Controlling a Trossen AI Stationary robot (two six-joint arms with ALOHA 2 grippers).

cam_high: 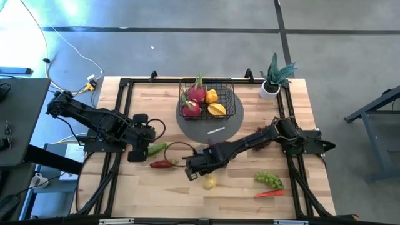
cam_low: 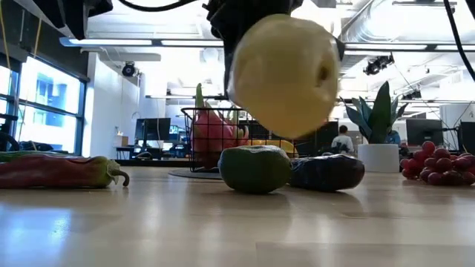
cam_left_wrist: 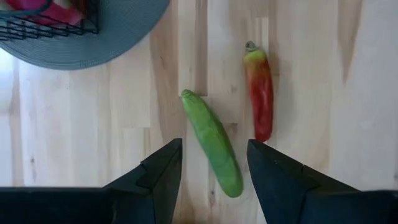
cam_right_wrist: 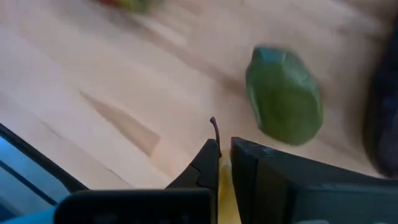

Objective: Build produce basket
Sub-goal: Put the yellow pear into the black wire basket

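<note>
Currently right gripper (cam_high: 201, 177) clenches a yellow pear (cam_low: 283, 74) off the table (cam_high: 300, 200); left gripper (cam_left_wrist: 211, 168) released over cucumber (cam_left_wrist: 211, 142).

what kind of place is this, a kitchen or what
Probably an open-plan office or lab, not a kitchen: desks with monitors and a seated person behind the wooden table, exposed ceiling ducts, and a concrete floor.

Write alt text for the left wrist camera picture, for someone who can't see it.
The left gripper hangs open over a green cucumber lying on the wooden table, its near end between the two dark fingers. A red chilli lies beside the cucumber, apart from it. Farther off are a round grey mat and a corner of the black wire basket.
</note>
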